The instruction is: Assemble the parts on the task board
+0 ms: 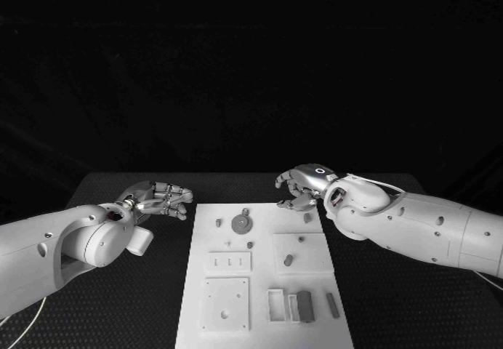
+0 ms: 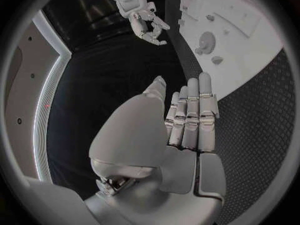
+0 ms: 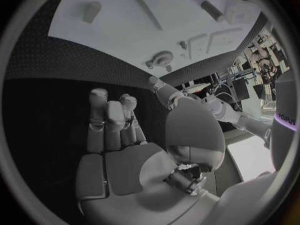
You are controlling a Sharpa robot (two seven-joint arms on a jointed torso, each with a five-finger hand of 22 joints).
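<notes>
At the board's (image 1: 262, 320) near edge lie a square plate with a small hole (image 1: 227, 304) and, toward the near right corner, a dark block (image 1: 305, 306) in an open tray with a slim bar (image 1: 332, 305) beside it. Further in sit a small plate (image 1: 229, 261), a raised square carrying a peg (image 1: 288, 259), and near the far edge a gear (image 1: 242, 222) and another peg (image 1: 308, 217).

The left hand (image 1: 157, 199) hovers off the board's far left corner over the table (image 1: 137, 291), fingers straight and close together, holding nothing. The right hand (image 1: 304, 187) hangs over the far edge, just above the far peg, fingers curled but apart and empty.

No part is in hand yet, so the job looks to be at its start, probably reaching for a first piece. Next the right hand would need to descend and close on that peg.

No legible writing on the board or parts.
</notes>
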